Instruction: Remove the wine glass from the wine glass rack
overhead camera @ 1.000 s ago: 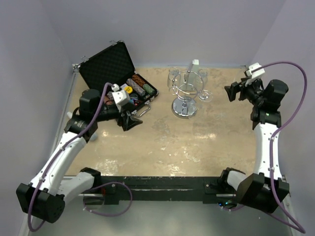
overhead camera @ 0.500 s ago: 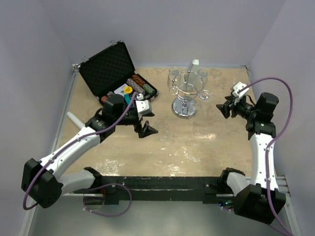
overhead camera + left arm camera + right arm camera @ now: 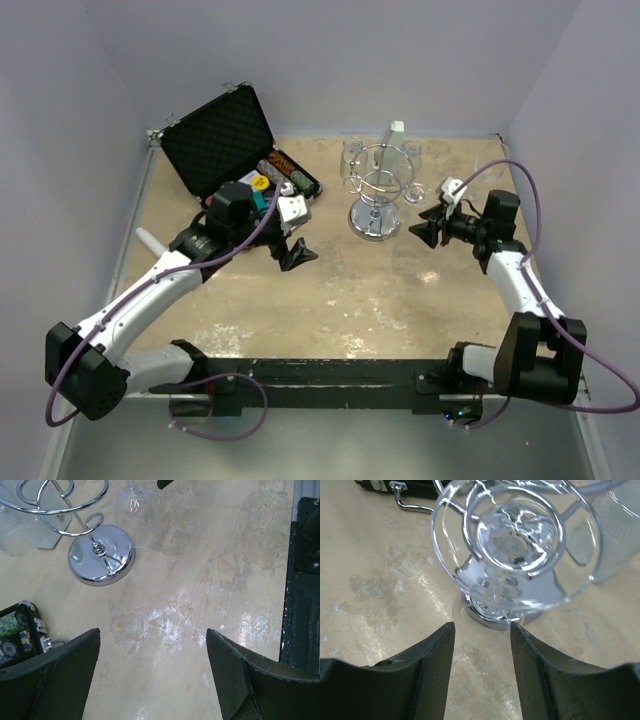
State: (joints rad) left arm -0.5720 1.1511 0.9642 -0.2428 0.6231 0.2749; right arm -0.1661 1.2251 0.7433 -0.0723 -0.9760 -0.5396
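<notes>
My R pincer [image 3: 480, 645] has swung in from the far side & narrowed. Jaws apart, empty, tips just short of the wine glass [image 3: 510, 540], which is on the right of the wine glass rack [image 3: 374, 221]. Not gripped yet. L pincer [image 3: 151, 645] moved closer, wide apart.

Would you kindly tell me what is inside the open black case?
The case holds rows of striped chips and a yellow disc. The left arm covers its near left part, so anything there is hidden.
</notes>
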